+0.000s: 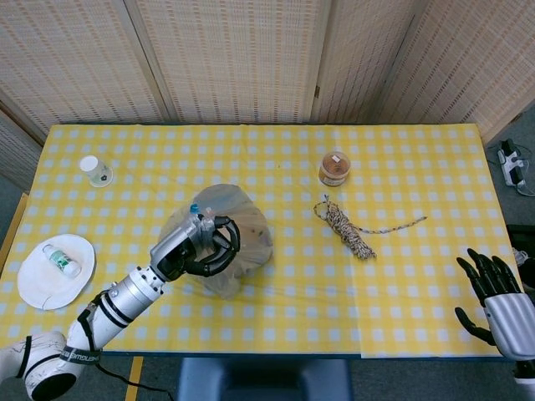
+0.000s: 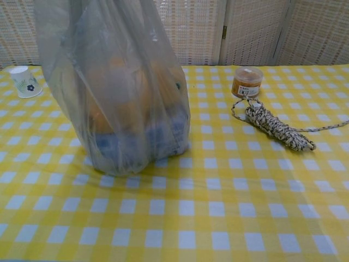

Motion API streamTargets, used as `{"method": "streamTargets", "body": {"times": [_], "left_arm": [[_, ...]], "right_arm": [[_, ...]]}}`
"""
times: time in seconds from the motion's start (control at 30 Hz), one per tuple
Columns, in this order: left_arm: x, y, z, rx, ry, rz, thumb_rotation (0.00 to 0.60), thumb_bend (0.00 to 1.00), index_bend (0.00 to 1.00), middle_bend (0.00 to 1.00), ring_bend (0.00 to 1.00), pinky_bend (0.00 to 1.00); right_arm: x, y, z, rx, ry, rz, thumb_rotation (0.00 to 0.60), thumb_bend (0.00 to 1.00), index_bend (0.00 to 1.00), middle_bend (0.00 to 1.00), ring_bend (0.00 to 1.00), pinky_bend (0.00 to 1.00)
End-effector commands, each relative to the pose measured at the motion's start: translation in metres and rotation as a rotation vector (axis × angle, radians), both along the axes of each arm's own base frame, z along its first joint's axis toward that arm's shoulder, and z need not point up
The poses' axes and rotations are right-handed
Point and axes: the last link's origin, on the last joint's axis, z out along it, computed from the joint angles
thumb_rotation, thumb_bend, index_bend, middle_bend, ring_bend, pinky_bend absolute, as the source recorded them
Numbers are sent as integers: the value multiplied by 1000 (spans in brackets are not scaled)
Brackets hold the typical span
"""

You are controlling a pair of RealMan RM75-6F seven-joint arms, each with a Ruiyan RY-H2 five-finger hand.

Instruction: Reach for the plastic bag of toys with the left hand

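Observation:
The clear plastic bag of toys (image 1: pixel 234 242) stands on the yellow checked table, with orange and blue shapes showing through it (image 2: pixel 131 109). My left hand (image 1: pixel 196 246) is on top of the bag, fingers curled round its gathered upper part and gripping it. In the chest view the bag is pulled tall and runs out of the top of the frame, so the hand is hidden there. My right hand (image 1: pixel 493 288) hangs off the table's right front corner with its fingers spread and holds nothing.
A coil of speckled rope (image 1: pixel 351 230) lies right of the bag, with a small brown jar (image 1: pixel 334 169) behind it. A paper cup (image 1: pixel 96 170) stands at the far left. Near the left front edge, a white plate (image 1: pixel 38 280) carries a small bottle (image 1: pixel 62 261).

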Motion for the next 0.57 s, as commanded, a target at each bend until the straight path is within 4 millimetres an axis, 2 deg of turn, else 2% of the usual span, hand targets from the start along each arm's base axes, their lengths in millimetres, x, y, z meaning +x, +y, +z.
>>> {"method": "streamTargets", "body": {"times": [0.03, 0.13, 0.3, 0.43, 0.57], "left_arm": [[26, 4, 29, 26, -20, -21, 600, 743, 675, 972, 929, 1000], [51, 8, 51, 34, -22, -48, 600, 743, 678, 973, 929, 1000], [83, 17, 76, 41, -34, -50, 600, 744, 680, 972, 929, 1000], [93, 22, 84, 43, -33, -33, 600, 743, 681, 973, 929, 1000], [91, 24, 85, 48, -22, -18, 600, 743, 681, 974, 929, 1000]], "right_arm": [[0, 0, 1, -1, -3, -1, 600, 364, 0, 0, 0, 0], [-1, 0, 2, -6, -4, -7, 600, 364, 0, 0, 0, 0], [-1, -1, 2, -11, -6, -13, 600, 364, 0, 0, 0, 0], [-2, -4, 2, -7, -2, -15, 600, 364, 0, 0, 0, 0], [-2, -6, 1, 0, -2, -19, 600, 363, 0, 0, 0, 0]]}}
